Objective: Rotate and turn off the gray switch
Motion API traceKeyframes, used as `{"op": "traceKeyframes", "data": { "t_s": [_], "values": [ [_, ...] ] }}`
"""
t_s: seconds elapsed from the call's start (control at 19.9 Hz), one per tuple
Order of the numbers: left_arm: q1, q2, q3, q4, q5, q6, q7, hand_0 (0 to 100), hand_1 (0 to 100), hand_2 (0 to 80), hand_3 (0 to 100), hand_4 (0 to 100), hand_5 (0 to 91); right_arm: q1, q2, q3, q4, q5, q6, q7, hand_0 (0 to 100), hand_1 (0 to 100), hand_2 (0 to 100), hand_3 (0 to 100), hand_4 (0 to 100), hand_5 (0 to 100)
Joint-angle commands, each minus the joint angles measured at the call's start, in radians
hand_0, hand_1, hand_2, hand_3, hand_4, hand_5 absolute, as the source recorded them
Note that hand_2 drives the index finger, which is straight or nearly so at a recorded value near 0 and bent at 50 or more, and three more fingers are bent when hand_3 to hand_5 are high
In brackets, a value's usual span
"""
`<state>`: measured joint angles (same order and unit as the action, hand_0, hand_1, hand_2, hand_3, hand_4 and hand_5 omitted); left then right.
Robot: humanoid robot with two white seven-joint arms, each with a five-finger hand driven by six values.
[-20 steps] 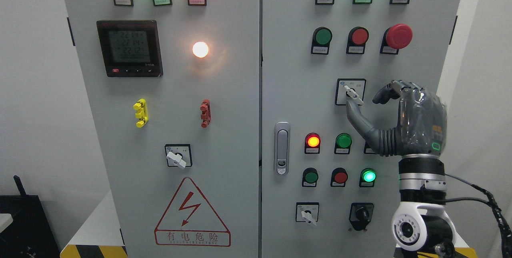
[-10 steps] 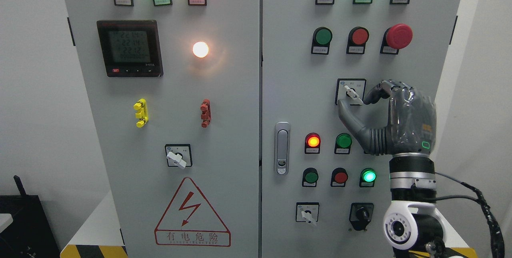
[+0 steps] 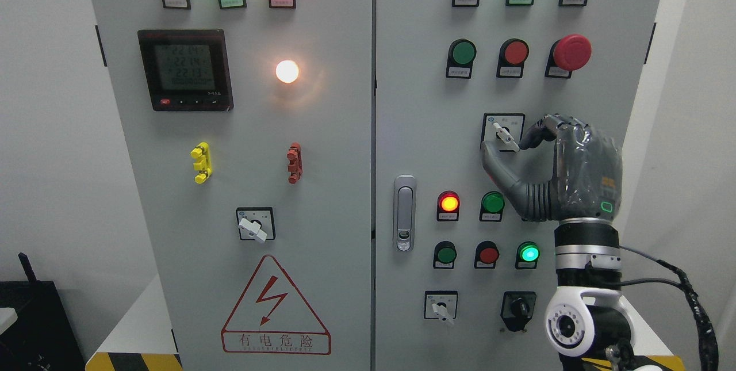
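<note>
At right of centre, the right hand (image 3: 566,172) is poised to pinch the gray switch (image 3: 506,136) (its lever tilted toward lower right) between thumb and fingertips, wrist upright to allow turning it off.

Grey cabinet (image 3: 345,187); red triangle warning sign (image 3: 276,308); yellow clip (image 3: 200,163), red clip (image 3: 294,163); white-handled gray switch (image 3: 504,134); dark grey right hand (image 3: 566,169); apparently yellow-black striped floor edge (image 3: 135,361).
</note>
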<state>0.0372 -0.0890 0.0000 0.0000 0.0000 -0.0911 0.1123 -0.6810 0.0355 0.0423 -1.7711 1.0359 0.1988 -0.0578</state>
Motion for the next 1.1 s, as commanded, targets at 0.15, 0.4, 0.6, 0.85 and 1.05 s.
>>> {"op": "traceKeyframes", "data": {
  "t_s": [0.15,0.4,0.6,0.85,1.05],
  "values": [
    [0.001,0.0,0.032,0.023,-0.008,0.001,-0.002,12,39,0.0,0,0,0.0,-0.003,0.003,0.004,0.012,0.001,0.004,0.004,10,34,64,70,63,71],
    [0.0,0.0,0.031,0.023,-0.008,0.001,-0.003,12,39,0.0,0,0,0.0,-0.014,0.003,0.005,0.021,0.0,0.014,0.004,10,35,64,69,63,71],
    [0.0,0.0,0.032,0.023,-0.008,0.001,-0.003,12,39,0.0,0,0,0.0,-0.018,0.003,0.005,0.022,-0.001,0.014,0.004,12,35,64,69,63,71],
    [0.0,0.0,0.032,0.023,-0.008,0.001,-0.003,12,39,0.0,0,0,0.0,-0.018,0.003,0.004,0.028,-0.002,0.014,0.003,20,34,64,69,63,71],
    [0.0,0.0,0.032,0.023,-0.008,0.001,-0.003,12,39,0.0,0,0,0.0,-0.028,0.003,0.005,0.035,-0.001,0.016,0.003,23,34,65,69,62,71]
  ]
}}
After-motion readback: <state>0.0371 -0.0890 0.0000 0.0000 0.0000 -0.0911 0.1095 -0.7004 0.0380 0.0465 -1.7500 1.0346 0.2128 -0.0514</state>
